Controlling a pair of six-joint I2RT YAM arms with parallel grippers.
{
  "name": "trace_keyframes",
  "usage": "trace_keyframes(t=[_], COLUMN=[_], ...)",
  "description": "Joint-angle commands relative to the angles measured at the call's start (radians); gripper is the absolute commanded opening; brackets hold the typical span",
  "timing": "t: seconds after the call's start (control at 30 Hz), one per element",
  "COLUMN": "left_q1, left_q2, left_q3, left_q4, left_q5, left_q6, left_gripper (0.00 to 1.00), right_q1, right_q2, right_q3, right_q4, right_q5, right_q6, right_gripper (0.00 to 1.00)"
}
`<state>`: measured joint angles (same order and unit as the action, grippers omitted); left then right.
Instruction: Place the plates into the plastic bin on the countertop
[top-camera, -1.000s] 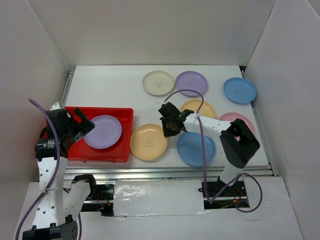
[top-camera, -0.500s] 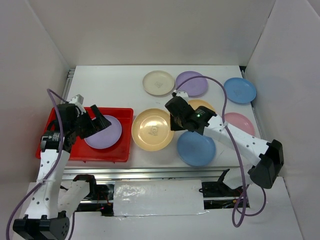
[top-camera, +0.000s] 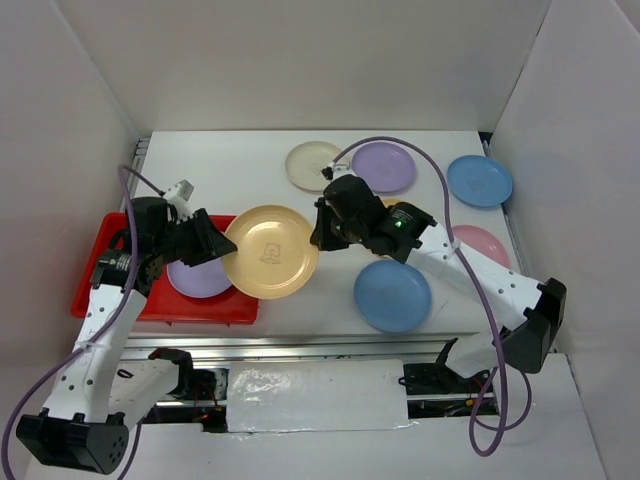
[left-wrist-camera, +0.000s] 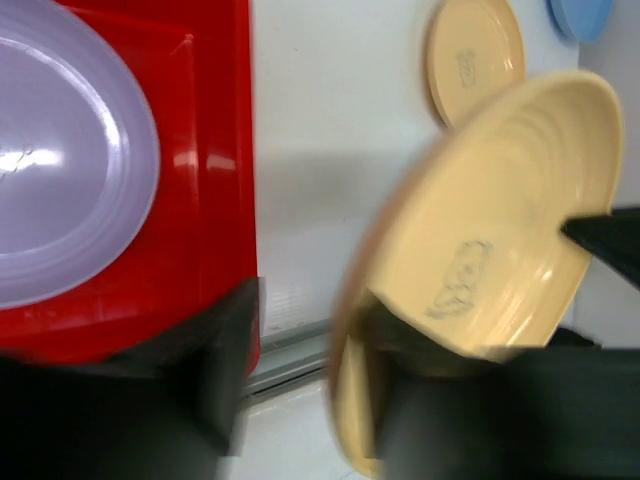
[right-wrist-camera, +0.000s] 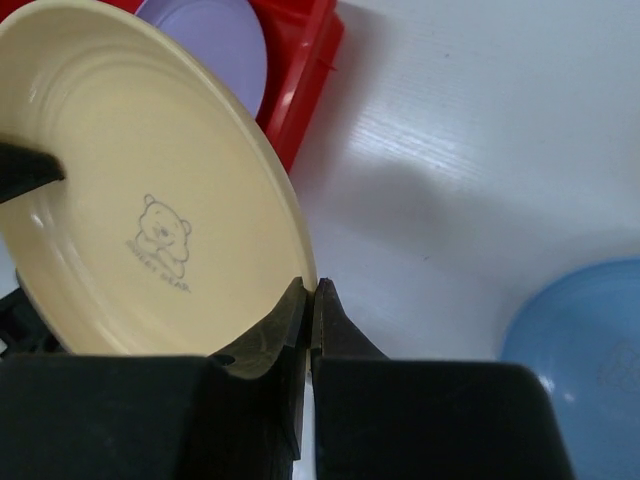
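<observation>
Plate (top-camera: 270, 252) in pale yellow, held tilted just right of the red bin (top-camera: 200, 312), is pinched at its rim away from the bin by the closed right fingers (right-wrist-camera: 285, 330) while its bin-side rim is straddled, not yet clamped, by the open left fingers (left-wrist-camera: 225, 350).

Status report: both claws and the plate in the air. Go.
Right claw shut on rim of yellow plate, plate off the table. Left claw open, straddling the opposite rim. Purple plate in red bin. Nothing in the way.
</observation>
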<state>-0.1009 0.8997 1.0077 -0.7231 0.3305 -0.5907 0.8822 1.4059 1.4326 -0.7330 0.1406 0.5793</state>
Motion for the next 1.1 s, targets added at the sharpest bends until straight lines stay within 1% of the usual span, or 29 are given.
trace_keyframes(t=[0.0,0.03,0.07,0.13,0.17,0.2,0.23,0.27,0.3,0.33,0.37,0.4,0.43,0.47,0.5,0.57,0.7,0.83,0.87,0.9,0.93,0.97,1.0,1.07], left_q1=[-0.005,-0.005,-0.003,-0.003,-0.002,-0.003,0.0,0.019,0.036,0.059,0.129,0.165,0.199,0.269,0.295,0.355,0.406,0.428,0.428,0.423,0.42,0.42,0.412,0.403], left_q2=[0.008,0.01,0.018,0.021,0.025,0.027,0.027,0.021,0.018,0.013,0.002,-0.002,-0.01,-0.01,-0.012,0.001,0.031,0.093,0.105,0.122,0.128,0.128,0.111,0.072], left_q3=[0.008,0.014,0.019,0.029,0.035,0.04,0.054,0.057,0.057,0.043,0.032,0.016,-0.03,-0.049,-0.07,-0.121,-0.168,-0.189,-0.19,-0.193,-0.19,-0.187,-0.184,-0.179], left_q4=[0.053,0.051,0.047,0.047,0.044,0.036,0.022,-0.008,-0.03,-0.048,-0.07,-0.071,-0.061,-0.032,-0.015,0.011,0.054,0.102,0.112,0.129,0.125,0.125,0.11,0.087], left_q5=[0.033,0.024,0.016,0.001,-0.031,-0.062,-0.106,-0.219,-0.282,-0.326,-0.402,-0.412,-0.407,-0.383,-0.377,-0.389,-0.467,-0.436,-0.427,-0.398,-0.386,-0.374,-0.367,-0.372], left_q6=[0.002,0.0,-0.004,-0.006,-0.011,-0.033,-0.047,-0.088,-0.116,-0.142,-0.177,-0.195,-0.213,-0.219,-0.228,-0.262,-0.304,-0.29,-0.282,-0.271,-0.262,-0.256,-0.245,-0.238], left_gripper=[0.46,0.25,0.0,0.0,0.0,0.0,0.0,0.0,0.0,0.0,0.0,0.0,0.0,0.0,0.0,0.0,0.0,0.0,0.03,0.28,0.45,0.6,0.68,0.72], right_q1=[0.014,0.014,0.014,0.012,0.009,0.009,0.003,-0.008,-0.017,-0.029,-0.052,-0.066,-0.078,-0.091,-0.118,-0.137,-0.16,-0.172,-0.178,-0.181,-0.187,-0.19,-0.196,-0.2], right_q2=[-0.002,-0.002,-0.002,-0.01,-0.01,-0.016,-0.03,-0.039,-0.051,-0.086,-0.106,-0.151,-0.174,-0.195,-0.234,-0.269,-0.353,-0.433,-0.462,-0.476,-0.488,-0.51,-0.522,-0.553], right_q3=[0.045,0.046,0.045,0.035,0.031,0.013,0.002,-0.011,-0.024,-0.072,-0.102,-0.171,-0.204,-0.236,-0.295,-0.345,-0.435,-0.475,-0.486,-0.491,-0.492,-0.494,-0.491,-0.488], right_q4=[0.083,0.09,0.096,0.115,0.121,0.127,0.129,0.124,0.121,0.116,0.124,0.132,0.145,0.153,0.159,0.172,0.158,0.126,0.124,0.115,0.107,0.09,0.083,0.063], right_q5=[-0.042,-0.042,-0.044,-0.05,-0.055,-0.052,-0.036,-0.018,0.014,0.019,0.024,0.024,0.019,0.014,0.005,-0.012,-0.004,0.028,0.028,0.03,0.031,0.036,0.04,0.063], right_q6=[0.005,0.008,0.008,0.01,0.01,0.017,0.024,0.034,0.043,0.057,0.063,0.074,0.079,0.08,0.082,0.082,0.082,0.086,0.088,0.088,0.088,0.086,0.088,0.088], right_gripper=[0.0,0.0,0.0,0.01,0.04,0.46,0.84,1.0,1.0,1.0,1.0,1.0,1.0,1.0,1.0,1.0,1.0,1.0,1.0,1.0,1.0,1.0,1.0,1.0])
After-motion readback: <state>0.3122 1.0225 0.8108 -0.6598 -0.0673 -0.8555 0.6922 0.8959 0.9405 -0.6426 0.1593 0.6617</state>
